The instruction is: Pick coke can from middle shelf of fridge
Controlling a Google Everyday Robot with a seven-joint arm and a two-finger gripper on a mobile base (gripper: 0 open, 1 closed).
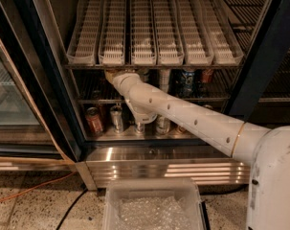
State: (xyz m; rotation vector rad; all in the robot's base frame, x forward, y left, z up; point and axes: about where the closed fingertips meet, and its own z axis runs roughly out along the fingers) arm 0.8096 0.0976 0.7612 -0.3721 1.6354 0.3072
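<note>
In the camera view, the large commercial display fridge with a dark frame (44, 75) stands open, and the robot's white perforated arm (187, 116) reaches from the lower right up into it. The gripper (112, 74) sits at the left end of the middle shelf of dark metal wire bars (94, 92), tucked just under the front edge of the rack of white slotted plastic lanes (154, 32) above. Most of it is hidden by that rack and by the wrist, so I cannot tell whether the closed jaws hold anything. The small red coke can with a silver top (206, 75) stands upright toward the right of the same shelf, well apart from the gripper, just beside a blue-and-white can (185, 80). On the lower surface stand a dull orange-brown can (93, 120) and a silver can (117, 118), with the arm crossing in front of others. Below the ribbed stainless steel base panel (159, 169), a clear plastic bin (151, 188) sits on the speckled floor (34, 214), where an orange cable (25, 191) trails at the left.
</note>
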